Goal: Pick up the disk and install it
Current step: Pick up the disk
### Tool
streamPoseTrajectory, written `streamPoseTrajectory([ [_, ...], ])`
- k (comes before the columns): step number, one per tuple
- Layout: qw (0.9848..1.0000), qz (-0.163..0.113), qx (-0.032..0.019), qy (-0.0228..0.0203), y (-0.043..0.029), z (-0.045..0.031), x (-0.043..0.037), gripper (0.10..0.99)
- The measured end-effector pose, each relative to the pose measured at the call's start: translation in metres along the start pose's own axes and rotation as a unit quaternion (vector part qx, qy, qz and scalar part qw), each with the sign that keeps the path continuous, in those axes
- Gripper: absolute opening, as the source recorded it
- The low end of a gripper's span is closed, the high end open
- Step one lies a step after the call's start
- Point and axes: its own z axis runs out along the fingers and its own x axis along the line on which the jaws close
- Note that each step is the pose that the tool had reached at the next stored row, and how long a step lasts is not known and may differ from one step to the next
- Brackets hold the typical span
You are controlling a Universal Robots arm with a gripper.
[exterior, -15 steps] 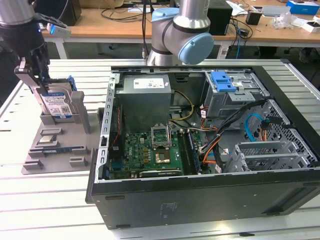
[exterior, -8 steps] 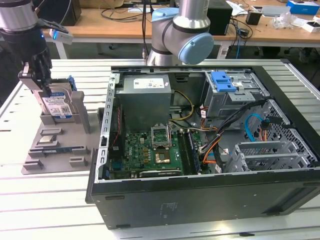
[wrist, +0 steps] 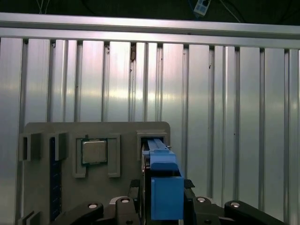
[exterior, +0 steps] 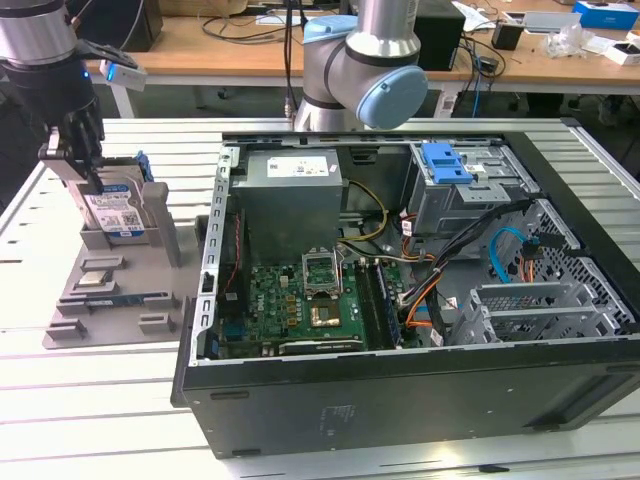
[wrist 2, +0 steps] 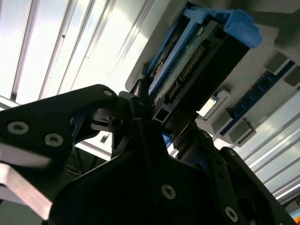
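- One gripper (exterior: 92,178) is at work. We see it just above the grey holder (exterior: 165,235), at the upper edge of the disk (exterior: 118,212).
- Its jaws stand narrow and are closed on the disk, one on each flat side. In the second wrist view a thin black finger (wrist 2: 140,112) lies against the disk (wrist 2: 201,61) near its connector end.
- We see the disk standing upright on its edge in a slot of the holder, with its white and blue label visible in the exterior view.
- In the first wrist view the blue rail (wrist: 165,187) of the disk runs out from the gripper, and its far end sits in the holder's slot.
- We cannot tell if the disk is touching the floor of the slot.
- A square processor chip (wrist: 94,151) lies in a pocket of the holder, just beside the disk's slot.
- An open computer case (exterior: 400,400) lies to the exterior view's right of the holder, on the same slatted metal table (exterior: 100,400).
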Motion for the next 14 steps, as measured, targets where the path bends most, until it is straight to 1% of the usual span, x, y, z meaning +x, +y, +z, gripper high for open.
streamPoseTrajectory([
  [2, 1.0, 0.0, 0.0, -0.0002, 0.0, 0.0001, 0.0, 0.4],
  [3, 1.0, 0.0, 0.0, -0.0001, 0.0, 0.0001, 0.0, 0.369],
  [14, 1.0, 0.0, 0.0, -0.0001, -0.0001, 0.0006, 0.0, 0.369],
])
